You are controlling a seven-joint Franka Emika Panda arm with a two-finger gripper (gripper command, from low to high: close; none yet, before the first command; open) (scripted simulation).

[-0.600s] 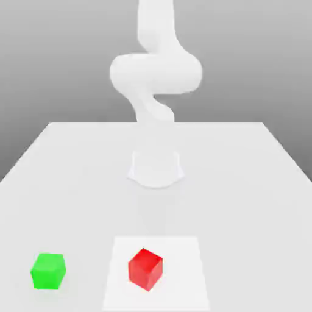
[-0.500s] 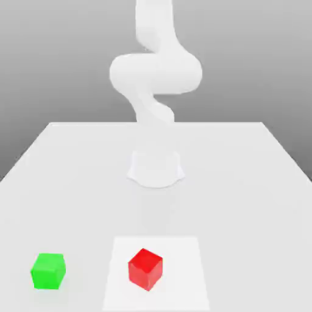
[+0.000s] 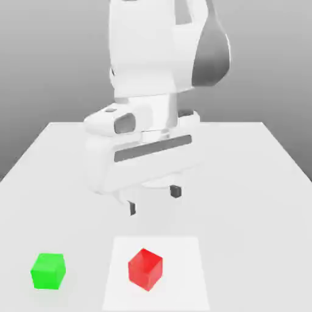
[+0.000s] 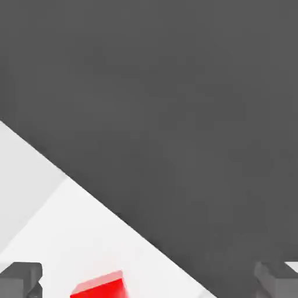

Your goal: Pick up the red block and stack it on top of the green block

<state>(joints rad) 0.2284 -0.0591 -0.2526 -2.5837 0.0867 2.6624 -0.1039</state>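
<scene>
The gripper [image 3: 153, 200], fingers spread wide, is above the table [image 3: 244, 207], near the red block [image 3: 145, 269].

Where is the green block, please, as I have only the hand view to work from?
Observer: In the exterior view, the green block sits off the white square, toward the exterior view's left.
Operator: Thank you. Could you tell me whether the whole red block is on that square?
Observer: Yes, the whole red block is there, with white showing all around it.
Operator: And is the gripper down at the red block's level yet, please?
Observer: No, the gripper hangs above the table with its fingers apart, and a gap shows between them and the red block.
</scene>
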